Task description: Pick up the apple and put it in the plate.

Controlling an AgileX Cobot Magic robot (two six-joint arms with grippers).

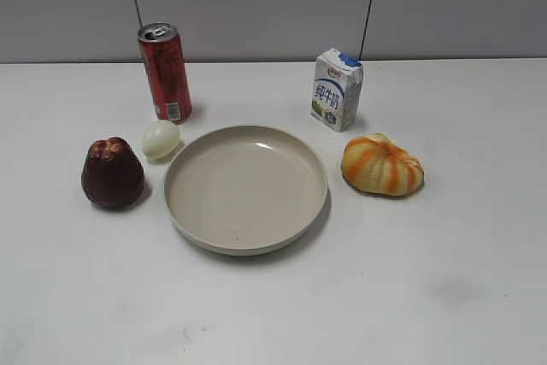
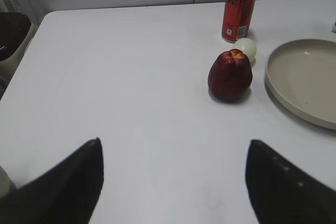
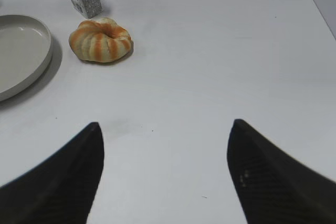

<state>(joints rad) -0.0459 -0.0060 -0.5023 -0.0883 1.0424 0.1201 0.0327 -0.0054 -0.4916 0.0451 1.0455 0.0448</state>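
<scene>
The dark maroon apple (image 1: 112, 174) stands upright on the white table, just left of the beige plate (image 1: 198, 221). In the left wrist view the apple (image 2: 230, 75) is ahead and to the right of my left gripper (image 2: 174, 141), with the plate (image 2: 294, 93) at the right edge. My left gripper is open and empty, well short of the apple. My right gripper (image 3: 166, 123) is open and empty over bare table; the plate (image 3: 31, 64) shows at its far left. Neither gripper shows in the exterior view.
A red can (image 1: 165, 72) stands behind the apple, and a small pale egg-shaped thing (image 1: 160, 138) lies between apple and plate. A milk carton (image 1: 337, 89) stands behind the plate's right side. An orange-striped pumpkin-like object (image 1: 382, 165) lies right of the plate.
</scene>
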